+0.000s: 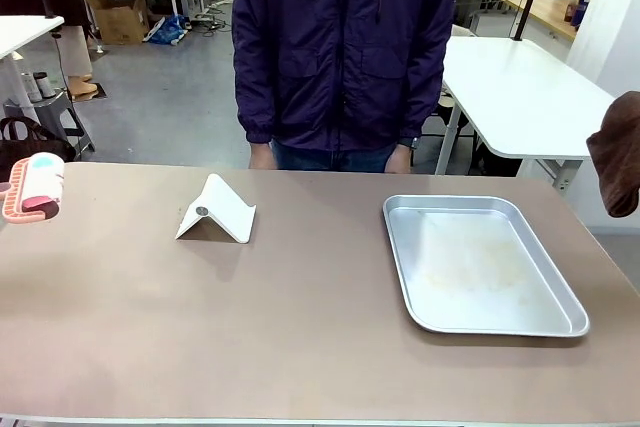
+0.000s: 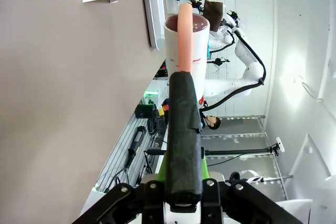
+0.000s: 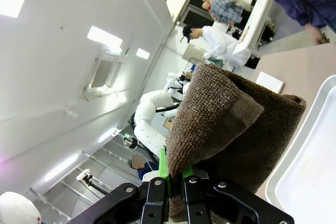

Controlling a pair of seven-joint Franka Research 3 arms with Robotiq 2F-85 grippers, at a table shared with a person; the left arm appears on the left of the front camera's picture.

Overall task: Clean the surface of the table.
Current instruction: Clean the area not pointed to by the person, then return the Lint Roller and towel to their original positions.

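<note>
Counter (image 1: pixel 300 337), a seemingly rigid, smooth, matte brown top lying below and between both hands, is not for lifting but for firm flat wiping; left hand (image 2: pixel 182 174) is clamped on a lint roller (image 2: pixel 185 35), right hand (image 3: pixel 173 176) on a folded brown cloth (image 3: pixel 226 124).

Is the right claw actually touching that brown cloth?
Touching. The right wrist view shows the right gripper clamped shut on the brown cloth, at its lower fold.
</note>
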